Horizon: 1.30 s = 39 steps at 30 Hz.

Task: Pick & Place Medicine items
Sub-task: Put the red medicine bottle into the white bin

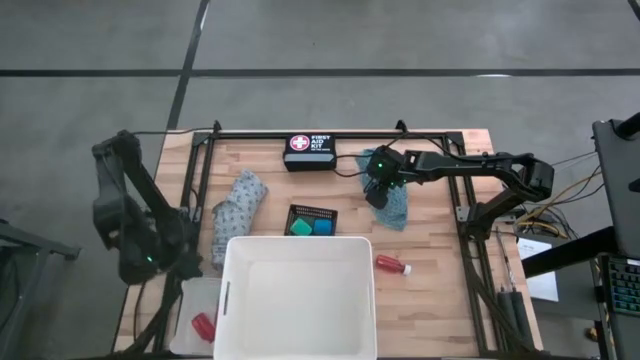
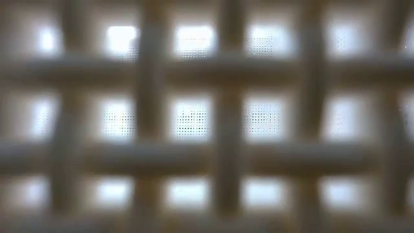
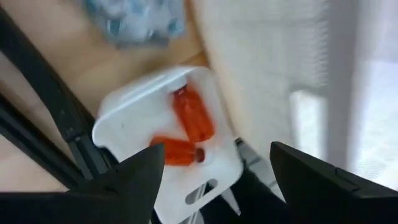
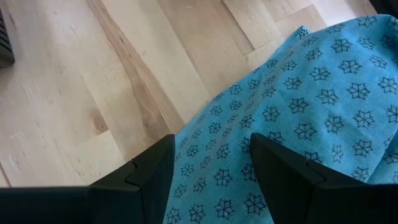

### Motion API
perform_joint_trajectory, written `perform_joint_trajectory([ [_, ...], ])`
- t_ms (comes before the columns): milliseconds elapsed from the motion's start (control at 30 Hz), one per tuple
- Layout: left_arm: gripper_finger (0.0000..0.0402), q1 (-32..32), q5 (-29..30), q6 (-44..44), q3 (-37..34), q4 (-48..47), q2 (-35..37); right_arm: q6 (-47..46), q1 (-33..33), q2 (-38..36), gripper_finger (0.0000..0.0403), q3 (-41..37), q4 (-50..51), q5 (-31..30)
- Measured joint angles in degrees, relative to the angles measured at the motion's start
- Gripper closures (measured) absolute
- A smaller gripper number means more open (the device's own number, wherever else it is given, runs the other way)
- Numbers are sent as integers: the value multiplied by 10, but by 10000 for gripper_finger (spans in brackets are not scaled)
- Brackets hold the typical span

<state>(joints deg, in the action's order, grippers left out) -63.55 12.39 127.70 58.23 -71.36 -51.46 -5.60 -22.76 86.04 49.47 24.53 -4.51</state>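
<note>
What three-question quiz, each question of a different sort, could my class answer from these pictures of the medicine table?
1. True or false: the right gripper hangs over the teal cloth.
2. What colours are the tubs in the black mesh tray?
3. Which lies right of the big white tub: A grey cloth, B red bottle, C first aid kit?

Key: 1 true. 2 green and blue. 3 B, the red bottle.

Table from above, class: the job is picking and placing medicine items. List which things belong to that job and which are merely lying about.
Belonging to the job:
- teal cloth, under the right gripper
- grey patterned cloth
- red bottle on the wood
- red bottles in a small white tray
- blue and green tubs
- first aid kit

Lying about:
- black mesh tray
- big white tub
</note>
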Motion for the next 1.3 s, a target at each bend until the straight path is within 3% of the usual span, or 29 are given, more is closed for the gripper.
perform_joint_trajectory([
  [100, 105, 0, 54, -29, 62, -72, 0, 0, 0, 0, 199, 0, 0, 0],
  [200, 105, 1, 151, -94, 117, -132, 0, -2, 0, 0, 199, 0, 0, 0],
  [300, 105, 6, 325, -164, 153, -178, 0, 0, 0, 0, 199, 0, 0, 0],
  [433, 105, 9, 637, -274, 162, -180, 0, -2, 0, 0, 199, 0, 0, 0],
  [533, 105, 11, 762, -385, 157, -179, -4, 0, 0, 0, 199, 0, 0, 0],
  [633, 105, 24, 772, -434, 155, -183, -4, 0, 0, 0, 199, 0, 0, 0],
  [800, 106, 33, 772, -440, 155, -161, -7, 0, 0, 0, 199, 0, 0, 0],
  [1067, 106, 98, 757, -643, 136, 91, -77, 0, 0, 0, 199, 0, 0, 0],
  [1133, 106, 131, 720, -687, 136, 150, -94, 0, 0, 0, 199, 0, 0, 0],
  [1300, 106, 226, 550, -874, 136, 338, -137, 0, 0, 0, 199, 0, 0, 0],
])
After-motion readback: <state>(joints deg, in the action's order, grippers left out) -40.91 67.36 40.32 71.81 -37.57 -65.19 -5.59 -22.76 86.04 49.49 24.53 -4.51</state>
